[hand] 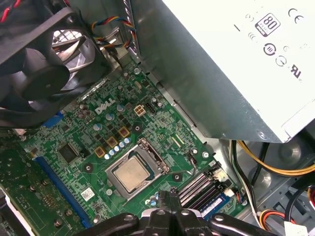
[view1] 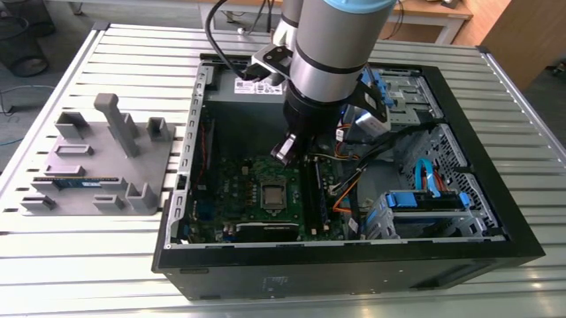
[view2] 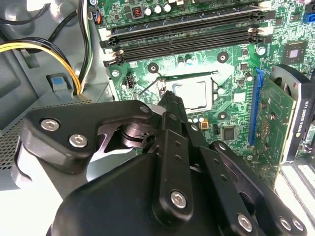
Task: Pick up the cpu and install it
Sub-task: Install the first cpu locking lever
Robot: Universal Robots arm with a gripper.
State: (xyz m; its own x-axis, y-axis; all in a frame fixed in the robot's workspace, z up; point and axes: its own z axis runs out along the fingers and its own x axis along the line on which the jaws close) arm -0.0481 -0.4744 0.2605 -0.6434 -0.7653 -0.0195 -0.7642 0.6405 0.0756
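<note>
On a ribbed aluminium table (view1: 531,119), an open black computer case (view1: 354,265) lies on its side, my arm (view1: 332,59) reaching down into it from above. To the exterior view's left of the case sits a grey moulded parts holder (view1: 97,165) with a blue-green memory stick (view1: 75,182) resting in one of its slots.

Inside the case, the silver sheet-metal power supply (hand: 231,64) looms just beside my wrist, with a black cooling fan (hand: 34,64) on the other side and yellow, black and orange cables (hand: 266,167) trailing close to the memory slots (view2: 182,37). A blue drive caddy (view1: 425,202) occupies the corner toward the exterior view's right.

The green motherboard (hand: 74,147) is studded with small capacitors and chips; a blue expansion slot (hand: 59,184) runs along it, and an upright card (view2: 273,128) stands in a slot near the socket.

My hand (hand: 170,199) is matte black metal with bolted linkages, its fingertips (hand: 162,196) drawn together with nothing between them. It hovers just above the board, at the edge of the socket frame (hand: 140,169).

The cpu (hand: 130,174), a flat square with a dull silver lid, lies seated in the socket, framed by the metal bracket, just beyond my fingertips and apart from them.
</note>
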